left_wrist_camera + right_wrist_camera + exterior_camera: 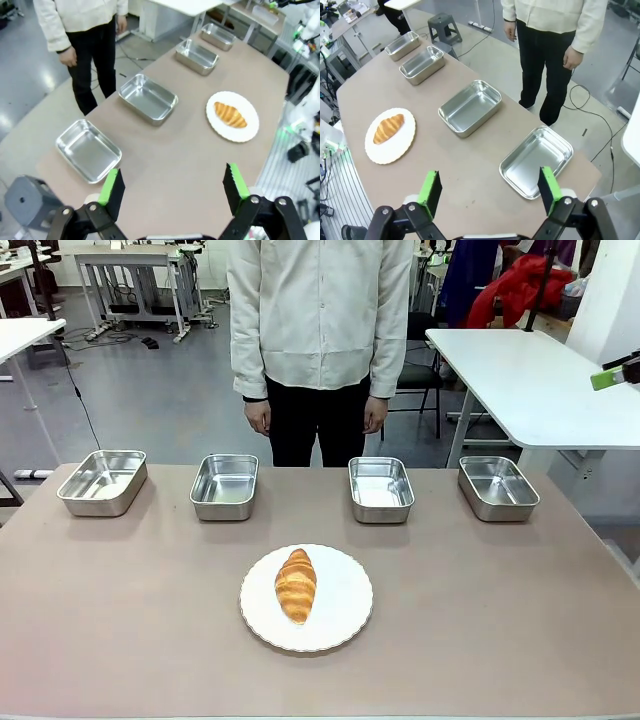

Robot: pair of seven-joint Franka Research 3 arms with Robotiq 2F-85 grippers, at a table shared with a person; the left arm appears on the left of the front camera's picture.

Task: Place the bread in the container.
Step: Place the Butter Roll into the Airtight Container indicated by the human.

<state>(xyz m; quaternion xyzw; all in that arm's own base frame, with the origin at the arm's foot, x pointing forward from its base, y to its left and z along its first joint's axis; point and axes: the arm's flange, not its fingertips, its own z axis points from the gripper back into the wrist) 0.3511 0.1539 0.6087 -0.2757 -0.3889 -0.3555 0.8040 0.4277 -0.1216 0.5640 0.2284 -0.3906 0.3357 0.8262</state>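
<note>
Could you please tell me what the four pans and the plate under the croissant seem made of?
Pans: likely stainless steel, shiny finish, bright reflections inside. Plate: white, smooth, scalloped rim; perhaps ceramic or plastic, hard to tell.

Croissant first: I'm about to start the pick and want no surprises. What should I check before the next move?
1. Croissant lying free on the white plate: ok.
2. All four steel pans empty: ok.
3. Which pan is the target: cannot tell.
4. Left end effector open, holding nothing: ok.
5. Right end effector open, holding nothing: ok.
6. Person's hands hanging at their sides, off the table: ok.
</note>
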